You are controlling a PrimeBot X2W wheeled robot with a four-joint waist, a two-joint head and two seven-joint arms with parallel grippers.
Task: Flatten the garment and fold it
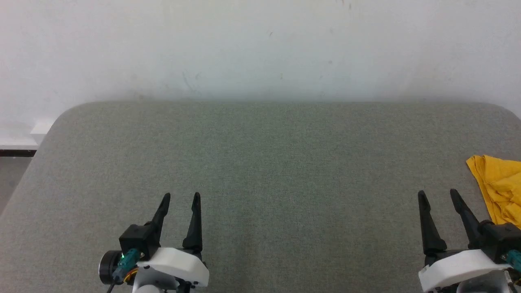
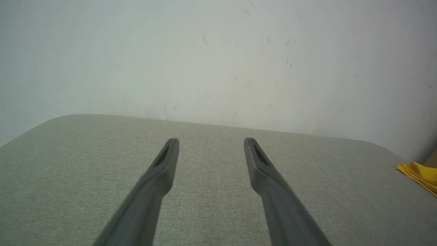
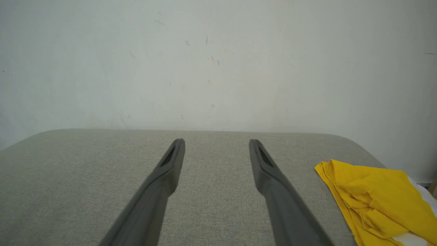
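Left gripper and right gripper poised side by side over grey fabric-covered table, fingers pointing toward scuffed white wall. Both sets of jaws spread wide, gripping nothing. Garment, bright yellow, lies crumpled in loose heap just off outer right side of right jaws, near table's right edge, clear of fingertips. White patch shows at heap's near end. From left jaws, garment sits well away to right, past right jaws.
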